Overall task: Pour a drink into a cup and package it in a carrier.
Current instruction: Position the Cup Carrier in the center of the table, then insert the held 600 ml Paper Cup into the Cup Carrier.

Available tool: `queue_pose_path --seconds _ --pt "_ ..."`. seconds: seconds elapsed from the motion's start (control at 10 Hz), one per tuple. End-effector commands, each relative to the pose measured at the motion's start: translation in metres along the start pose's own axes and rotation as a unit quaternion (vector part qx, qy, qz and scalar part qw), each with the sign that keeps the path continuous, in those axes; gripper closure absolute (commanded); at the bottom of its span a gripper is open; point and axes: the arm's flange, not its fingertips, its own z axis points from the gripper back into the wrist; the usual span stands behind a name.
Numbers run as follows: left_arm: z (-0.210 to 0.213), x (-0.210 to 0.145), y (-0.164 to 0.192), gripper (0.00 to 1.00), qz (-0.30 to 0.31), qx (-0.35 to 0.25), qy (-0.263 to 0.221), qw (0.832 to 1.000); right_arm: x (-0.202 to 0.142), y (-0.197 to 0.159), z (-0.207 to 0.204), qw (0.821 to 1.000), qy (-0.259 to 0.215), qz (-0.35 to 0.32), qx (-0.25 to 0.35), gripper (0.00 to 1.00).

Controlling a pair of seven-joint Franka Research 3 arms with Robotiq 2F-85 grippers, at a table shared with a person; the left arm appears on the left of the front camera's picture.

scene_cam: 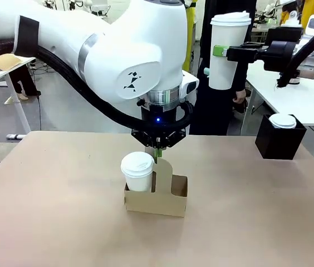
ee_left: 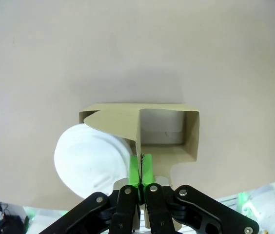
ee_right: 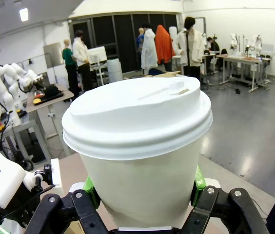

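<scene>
The brown cardboard carrier [scene_cam: 171,201] stands on the table's middle. My left gripper [scene_cam: 157,152] comes straight down on it, shut on its tall central handle panel [ee_left: 138,129], with the green pads [ee_left: 135,168] pinching the panel's edge. A lidded white cup [scene_cam: 137,171] sits in the carrier's left hole, and its lid [ee_left: 89,158] lies beside my fingers. The other hole [ee_left: 164,130] holds nothing. High at the upper right, my right gripper [scene_cam: 221,52] is shut on a second lidded white cup [scene_cam: 227,50], upright [ee_right: 142,146]. The drink is out of view.
A black box [scene_cam: 279,142] with a white disc on top stands at the table's far right. A person in dark clothes [scene_cam: 215,105] stands behind the far edge. White tables stand beyond at the right. Bare tabletop [scene_cam: 51,211] lies left and in front.
</scene>
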Motion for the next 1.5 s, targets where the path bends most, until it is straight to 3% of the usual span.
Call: queue_pose_path --seconds 0.0,0.1,0.4,0.5,0.6,0.7,0.8,0.9,1.1,1.4 --pt "-0.018 -0.013 0.0 0.98 -0.002 0.005 -0.022 1.0 0.003 0.001 -0.002 1.0 -0.004 0.002 0.004 0.2" --pt "0.0 0.0 0.0 0.98 0.0 0.0 0.0 1.0 0.003 0.001 -0.002 1.0 -0.004 0.002 0.004 0.2" --pt "0.0 0.0 0.0 0.98 0.0 0.0 0.0 1.0 0.003 0.001 -0.002 1.0 -0.004 0.002 0.004 0.2" --pt "0.001 0.001 0.0 0.39 -0.002 -0.001 -0.005 1.0 0.003 0.001 -0.002 1.0 -0.004 0.002 0.004 0.2" --pt "0.008 0.002 0.007 0.39 -0.005 -0.01 0.001 1.0 0.003 0.001 -0.002 1.0 -0.004 0.002 0.004 0.2" --pt "0.018 0.004 0.014 0.0 -0.011 -0.017 0.008 1.0 0.003 0.001 -0.002 1.0 -0.004 0.002 0.004 0.2" --pt "0.031 0.006 0.025 0.36 -0.031 -0.027 0.013 0.999 0.0 0.0 0.0 1.0 0.0 0.0 0.0 0.2" --pt "0.042 0.007 0.038 0.0 -0.046 -0.046 0.018 0.998 -0.01 -0.009 -0.01 0.999 0.023 0.006 0.029 0.2" --pt "0.066 0.007 0.075 0.0 -0.106 -0.069 0.036 0.991 -0.038 -0.015 -0.028 0.994 0.054 -0.004 0.09 0.2" --pt "0.081 0.021 0.155 0.0 -0.22 -0.142 0.032 0.965 -0.099 -0.007 -0.038 0.974 0.088 0.024 0.206 0.2"
